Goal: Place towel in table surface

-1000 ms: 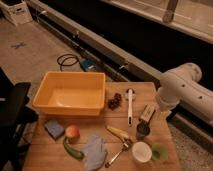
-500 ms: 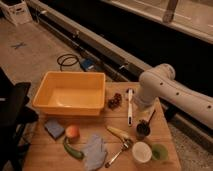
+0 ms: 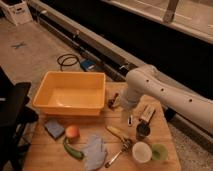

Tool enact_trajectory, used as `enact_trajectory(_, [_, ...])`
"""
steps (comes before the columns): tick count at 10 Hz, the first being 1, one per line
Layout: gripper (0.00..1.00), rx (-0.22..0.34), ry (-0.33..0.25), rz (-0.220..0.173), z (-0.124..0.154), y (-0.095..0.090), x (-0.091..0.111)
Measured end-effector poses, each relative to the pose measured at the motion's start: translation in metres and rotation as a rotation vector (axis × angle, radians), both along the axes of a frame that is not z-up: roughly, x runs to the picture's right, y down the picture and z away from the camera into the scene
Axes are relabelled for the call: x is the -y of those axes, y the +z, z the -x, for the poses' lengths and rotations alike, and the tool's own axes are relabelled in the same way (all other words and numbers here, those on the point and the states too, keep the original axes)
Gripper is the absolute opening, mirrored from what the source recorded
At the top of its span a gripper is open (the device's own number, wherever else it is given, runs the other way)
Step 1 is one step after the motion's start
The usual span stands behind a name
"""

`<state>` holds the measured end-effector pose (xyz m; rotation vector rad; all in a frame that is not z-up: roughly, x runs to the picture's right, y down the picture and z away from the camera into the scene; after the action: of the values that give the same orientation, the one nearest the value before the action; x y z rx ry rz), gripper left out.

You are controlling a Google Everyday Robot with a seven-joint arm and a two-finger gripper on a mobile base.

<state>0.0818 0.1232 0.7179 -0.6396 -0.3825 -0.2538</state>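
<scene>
Towel (image 3: 95, 151): crumpled on the counter (image 3: 40, 152) near its front edge, apparently already set down.
End effector (image 3: 116, 101): beside the yellow tub (image 3: 70, 93), far edge; opening cannot be told.

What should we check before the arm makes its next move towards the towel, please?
1. Towel found: ok. The towel lies crumpled near the front edge of the table.
2. Towel uncovered: ok. Nothing lies on it; the green pepper and the spoon flank it.
3. Gripper at the towel: not ok. The gripper is at the back, by the right corner of the yellow bin.
4. Gripper empty: ok.
5. Bare spot for placing: ok. Bare wood shows at front left.
</scene>
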Motion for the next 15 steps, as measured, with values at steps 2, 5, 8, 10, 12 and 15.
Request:
enact_trajectory(2, [0.65, 0.003, -0.003, 0.000, 0.002, 0.000, 0.000])
enact_trajectory(5, [0.65, 0.019, -0.051, 0.014, 0.010, 0.001, -0.011])
enact_trajectory(8, [0.65, 0.091, -0.131, 0.062, 0.055, 0.007, -0.047])
enact_trajectory(10, [0.65, 0.139, -0.158, 0.099, 0.068, 0.009, -0.071])
enact_trajectory(12, [0.65, 0.159, -0.173, 0.111, 0.074, 0.011, -0.081])
enact_trajectory(15, [0.65, 0.198, -0.168, 0.142, 0.081, 0.013, -0.104])
